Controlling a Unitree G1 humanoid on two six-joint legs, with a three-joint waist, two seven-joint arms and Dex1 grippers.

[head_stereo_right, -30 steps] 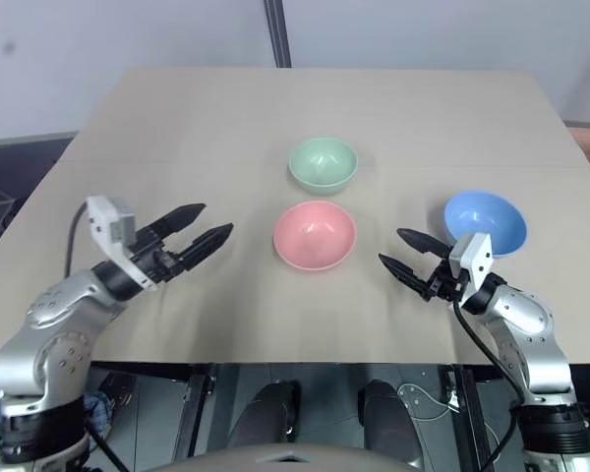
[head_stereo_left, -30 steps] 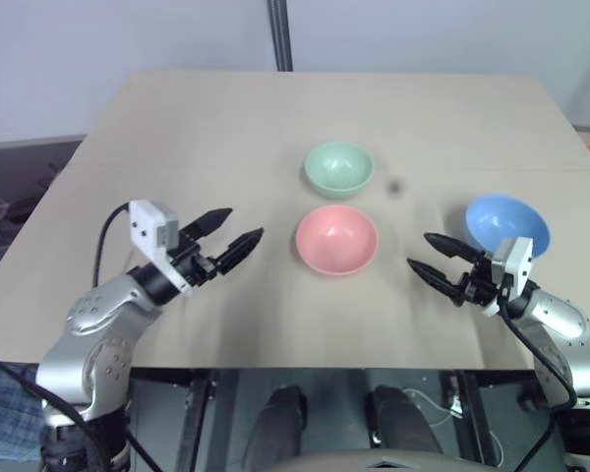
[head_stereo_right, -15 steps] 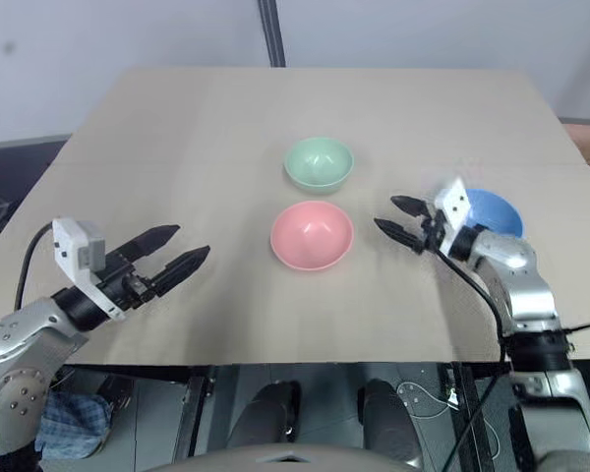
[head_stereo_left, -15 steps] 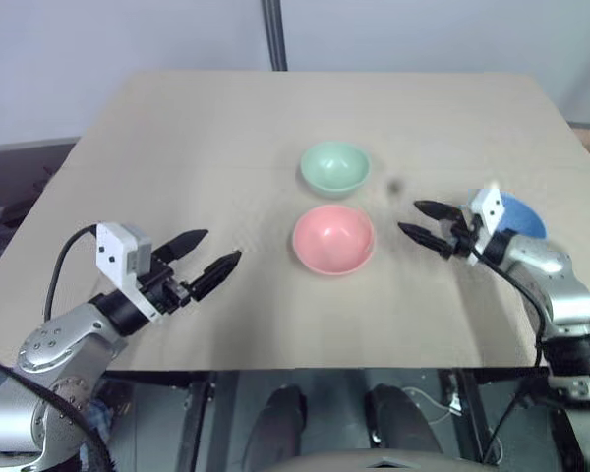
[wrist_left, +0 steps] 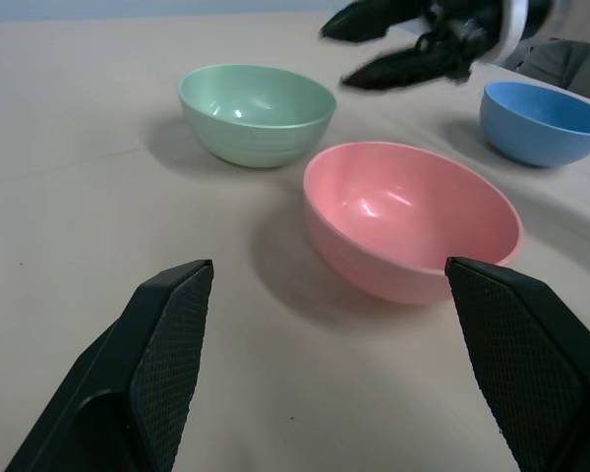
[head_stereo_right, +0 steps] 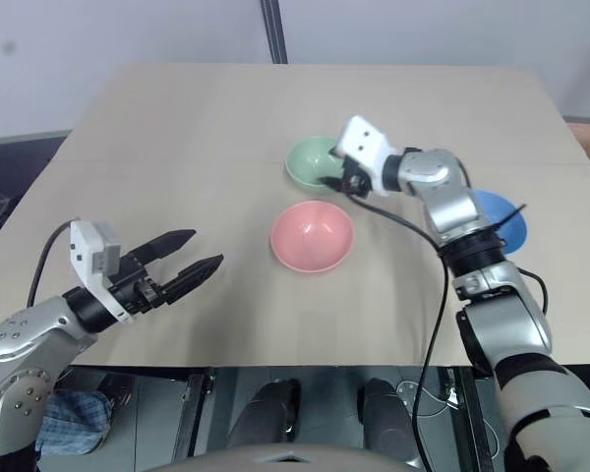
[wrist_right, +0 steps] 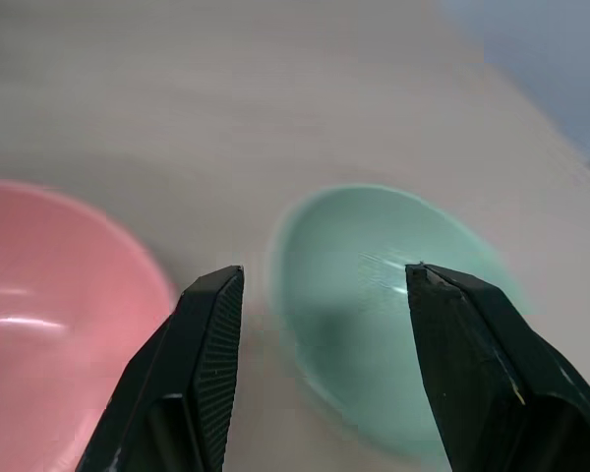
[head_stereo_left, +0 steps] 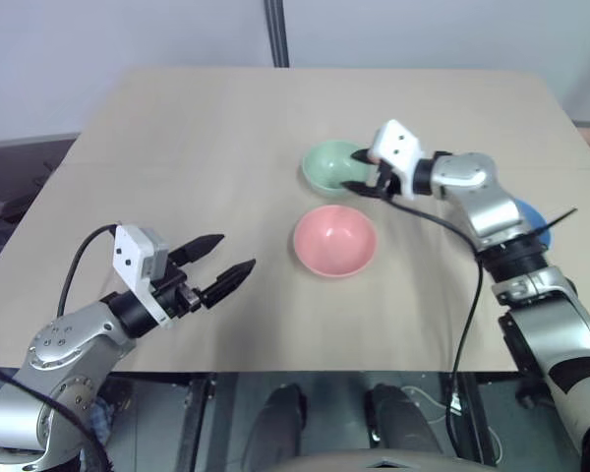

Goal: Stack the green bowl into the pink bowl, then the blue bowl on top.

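the green bowl (head_stereo_left: 336,167), pink bowl (head_stereo_left: 334,239) and blue bowl (wrist_left: 543,122) are sitting empty, the spread right gripper (head_stereo_left: 360,169) hovering at the green bowl's three o'clock rim, the left gripper (head_stereo_left: 226,267) spread too.

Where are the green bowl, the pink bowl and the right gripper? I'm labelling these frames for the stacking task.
green bowl (wrist_left: 257,110): left wrist view, on its inner wall.
pink bowl (head_stereo_left: 334,239): left eye view, on the inside bottom.
right gripper (wrist_right: 321,285): right wrist view, midway between its two open fingertips.

Pale wooden table (head_stereo_left: 226,128), grey upright pole (head_stereo_left: 277,31) behind — white wall (head_stereo_left: 98,39)
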